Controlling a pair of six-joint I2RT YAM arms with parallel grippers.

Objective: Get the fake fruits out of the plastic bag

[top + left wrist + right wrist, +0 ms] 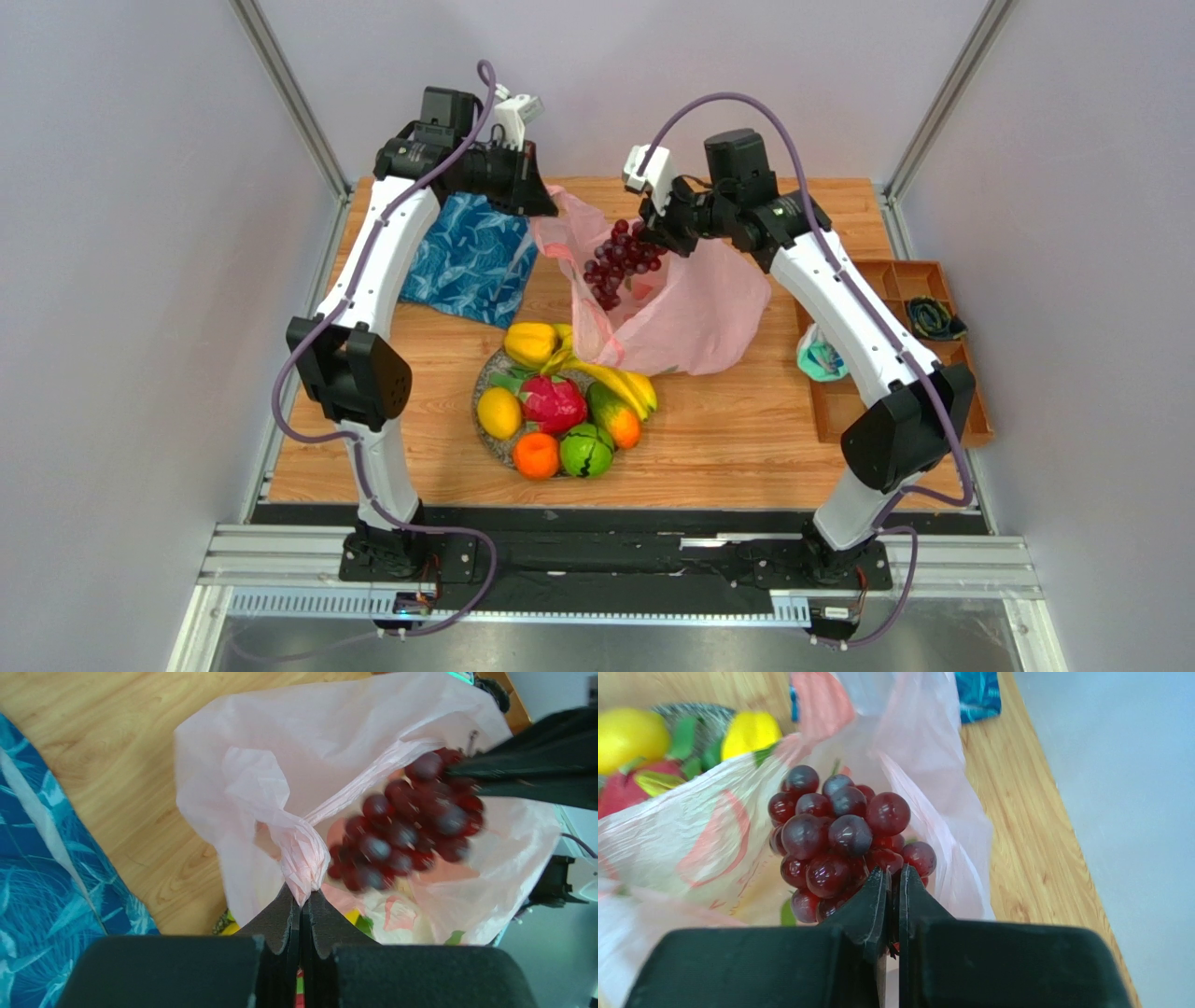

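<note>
Top external view: a wooden table (730, 434) stands between plain grey walls (126, 280). At its far edge the bag (709, 315) stands, and the fruits (561, 413) lie on a plate (488, 437) toward the near edge. On the bag's handle the left gripper (303, 899) is pinched; the right gripper (892, 878) pinches the grapes (836, 840) above the bag.

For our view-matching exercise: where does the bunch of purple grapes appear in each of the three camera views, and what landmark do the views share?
Top external: upper centre, grapes hanging over the pink bag.
Left wrist: right of centre, blurred, in front of the bag.
Right wrist: centre, just above the right fingers.
Shared landmark: the pink bag.
</note>
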